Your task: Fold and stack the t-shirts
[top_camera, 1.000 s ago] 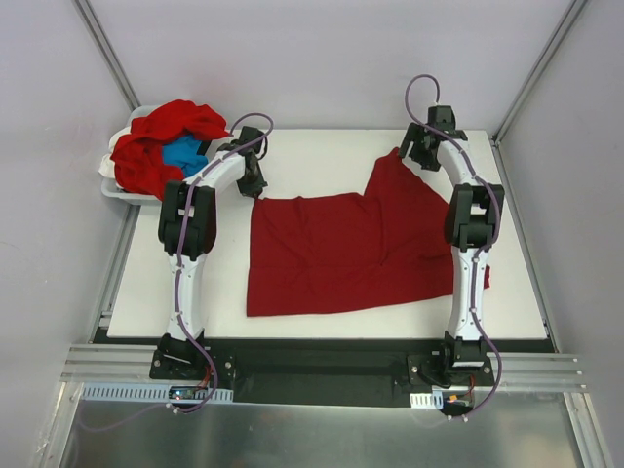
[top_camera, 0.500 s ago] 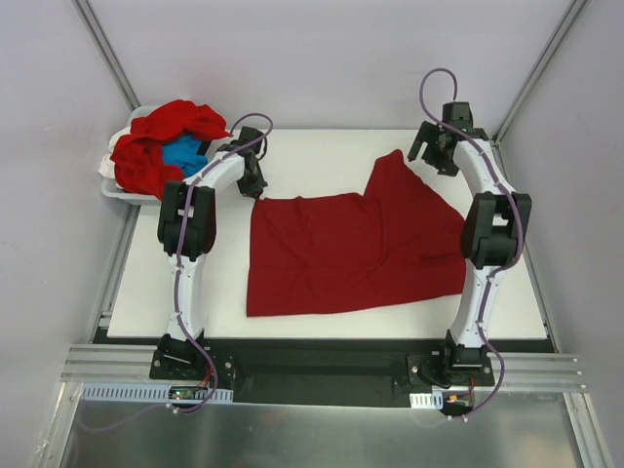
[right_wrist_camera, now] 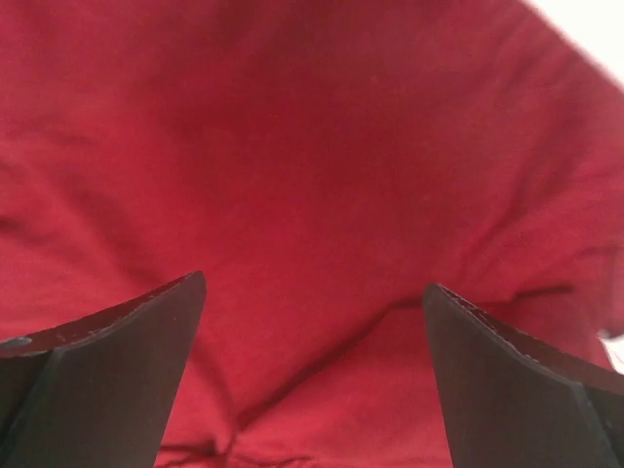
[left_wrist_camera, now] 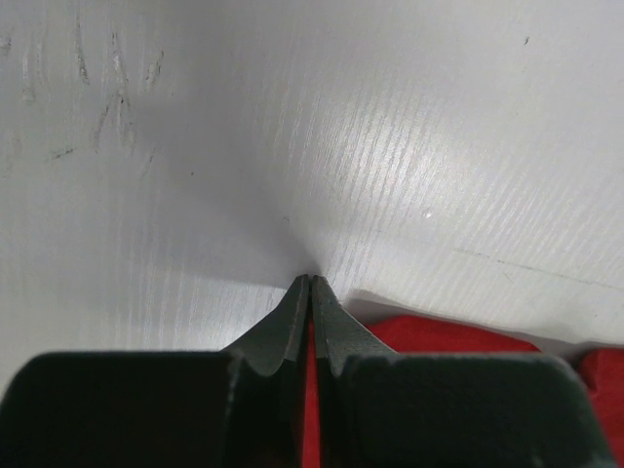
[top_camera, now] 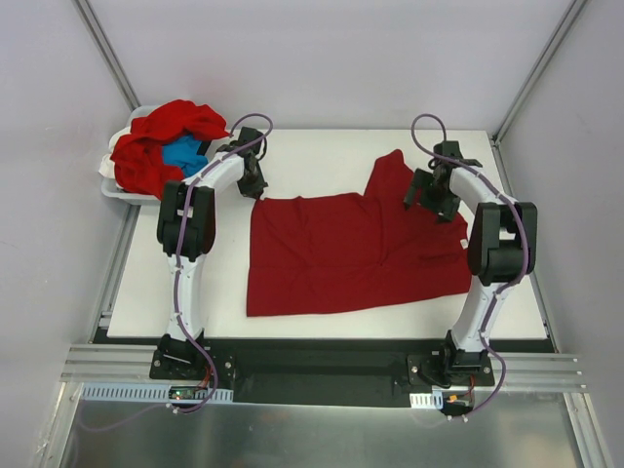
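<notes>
From above, a deep-red t-shirt (top_camera: 341,249) lies spread on the white table (top_camera: 312,156). The left gripper (top_camera: 255,185) sits at its far left corner, and the right gripper (top_camera: 432,202) hangs over its far right part. A heap of t-shirts (top_camera: 161,141), with a blue t-shirt (top_camera: 185,154) in it, fills a bin (top_camera: 109,185) at the far left.

Left wrist view: the fingers are pressed together, and seem to pinch a sliver of red cloth.

Right wrist view: the fingers are spread wide above red cloth and grip nothing.
</notes>
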Robot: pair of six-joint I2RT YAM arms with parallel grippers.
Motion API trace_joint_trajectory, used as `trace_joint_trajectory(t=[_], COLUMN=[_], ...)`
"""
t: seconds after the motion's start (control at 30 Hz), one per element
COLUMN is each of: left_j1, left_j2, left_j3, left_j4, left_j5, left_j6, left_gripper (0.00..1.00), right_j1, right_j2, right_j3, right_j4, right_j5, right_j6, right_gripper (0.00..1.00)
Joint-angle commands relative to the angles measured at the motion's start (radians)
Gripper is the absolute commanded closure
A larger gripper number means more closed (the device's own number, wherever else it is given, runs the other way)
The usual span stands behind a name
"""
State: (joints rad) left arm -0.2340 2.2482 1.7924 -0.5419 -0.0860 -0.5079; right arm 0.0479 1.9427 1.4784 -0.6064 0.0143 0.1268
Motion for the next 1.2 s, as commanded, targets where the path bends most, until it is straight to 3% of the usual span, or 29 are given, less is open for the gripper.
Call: trace_joint_trajectory(t=[0.0, 0.17, 0.43, 0.6, 0.73, 0.83, 0.87, 1.0, 1.17], left_j1=[0.001, 0.002, 0.001, 0.001, 0.001, 0.002, 0.001, 0.001, 0.001], left_j2=[-0.050, -0.061, -0.065, -0.073, -0.075, -0.072, -0.072, -0.067, -0.065], left_j3=[-0.028, -0.041, -0.057, -0.076, -0.080, -0.083, -0.084, -0.077, -0.059], left_j4=[-0.030, -0.027, -0.023, -0.021, -0.021, -0.020, -0.020, -0.021, -0.021], left_j5=[0.023, 0.023, 0.020, 0.019, 0.023, 0.026, 0.026, 0.025, 0.029], left_j6=[0.005, -0.001, 0.003, 0.009, 0.023, 0.034, 0.035, 0.042, 0.054], left_gripper=[1.00, 1.00, 1.00, 1.00, 1.00, 1.00, 1.00, 1.00, 1.00], right_j1=[0.006, 0.007, 0.012, 0.017, 0.010, 0.003, 0.000, -0.005, -0.025], right_j2=[0.028, -0.030, -0.162, -0.205, -0.177, -0.125, -0.070, 0.107, 0.280], right_j3=[0.019, -0.081, -0.374, -0.385, -0.172, 0.081, 0.226, 0.513, 0.680], right_j4=[-0.004, -0.007, -0.018, -0.033, -0.102, -0.134, -0.145, -0.147, -0.129], right_j5=[0.004, 0.019, 0.072, 0.081, 0.076, 0.029, 0.010, 0.012, 0.021], right_j6=[0.001, 0.011, 0.062, 0.044, -0.027, -0.087, -0.101, -0.148, -0.177], right_gripper=[0.02, 0.02, 0.02, 0.03, 0.03, 0.03, 0.03, 0.05, 0.09])
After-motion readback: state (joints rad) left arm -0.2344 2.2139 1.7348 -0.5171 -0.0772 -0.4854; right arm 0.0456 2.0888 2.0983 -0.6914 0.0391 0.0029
